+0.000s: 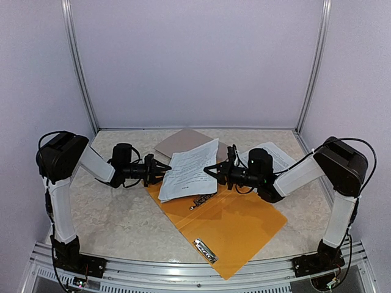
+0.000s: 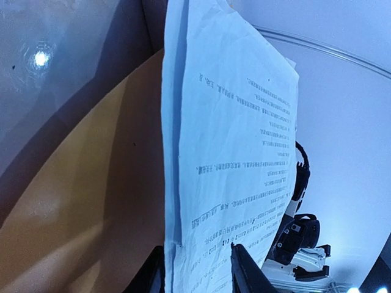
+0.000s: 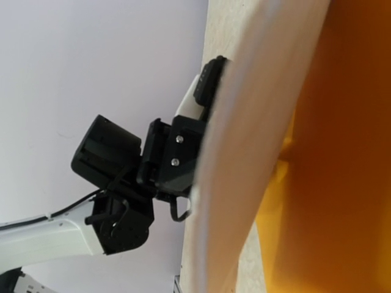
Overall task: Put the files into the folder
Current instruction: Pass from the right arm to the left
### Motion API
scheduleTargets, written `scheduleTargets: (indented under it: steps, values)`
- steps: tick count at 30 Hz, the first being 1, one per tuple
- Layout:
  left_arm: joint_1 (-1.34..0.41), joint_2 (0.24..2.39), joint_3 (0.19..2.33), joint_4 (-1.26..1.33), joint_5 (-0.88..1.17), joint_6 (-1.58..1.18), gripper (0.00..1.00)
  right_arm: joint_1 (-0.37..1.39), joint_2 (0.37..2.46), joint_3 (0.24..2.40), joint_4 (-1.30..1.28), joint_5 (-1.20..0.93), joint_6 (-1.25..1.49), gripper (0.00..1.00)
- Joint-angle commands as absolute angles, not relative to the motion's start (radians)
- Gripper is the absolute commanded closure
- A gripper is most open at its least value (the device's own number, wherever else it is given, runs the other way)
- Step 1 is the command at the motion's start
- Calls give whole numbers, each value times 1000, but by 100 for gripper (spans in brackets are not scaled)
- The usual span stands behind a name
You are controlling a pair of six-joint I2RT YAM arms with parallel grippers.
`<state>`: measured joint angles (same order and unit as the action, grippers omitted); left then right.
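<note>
Files (image 1: 189, 169) over folder (image 1: 238, 227), right gripper (image 1: 209, 171) apparently pinching, left gripper (image 1: 166, 170) parted

Files (image 1: 189, 168) between left hand (image 1: 163, 171) and right hand (image 1: 209, 172), over folder (image 1: 244, 227), clipboard (image 1: 182, 141) behind

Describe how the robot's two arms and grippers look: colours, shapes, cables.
Left arm and right arm: white tubular links joined by bulky black joints, thin black cables looping alongside. Left gripper and right gripper: black, two tapered fingers each.
</note>
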<state>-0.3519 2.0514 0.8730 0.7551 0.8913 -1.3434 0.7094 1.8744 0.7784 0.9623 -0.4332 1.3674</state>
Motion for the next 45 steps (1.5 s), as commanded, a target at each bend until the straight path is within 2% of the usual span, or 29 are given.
scheduleTargets:
  steps: [1, 7, 20, 24, 29, 35, 41, 43, 45]
  values:
    - [-349, 2074, 901, 767, 923, -1328, 69, 695, 1842, 762, 924, -437, 1339, 100]
    - [-348, 2076, 915, 767, 940, -1323, 77, 695, 1849, 750, 925, -443, 1338, 100]
    - [-373, 2131, 955, 775, 960, -1330, 75, 693, 1856, 749, 936, -455, 1338, 100]
    - [-376, 2139, 963, 801, 977, -1340, 82, 692, 1865, 743, 934, -461, 1333, 100]
    - [-373, 2137, 964, 795, 981, -1334, 86, 685, 1863, 725, 920, -460, 1320, 100]
    - [-366, 2134, 964, 786, 1000, -1321, 99, 681, 1860, 722, 883, -459, 1287, 100]
    - [-350, 2107, 989, 680, 1021, -1230, 100, 685, 1870, 729, 853, -455, 1257, 100]
    - [-345, 2088, 1005, 582, 1024, -1169, 100, 687, 1871, 736, 834, -456, 1236, 94]
    - [-338, 2057, 1026, 460, 1017, -1082, 100, 689, 1865, 744, 795, -452, 1202, 83]
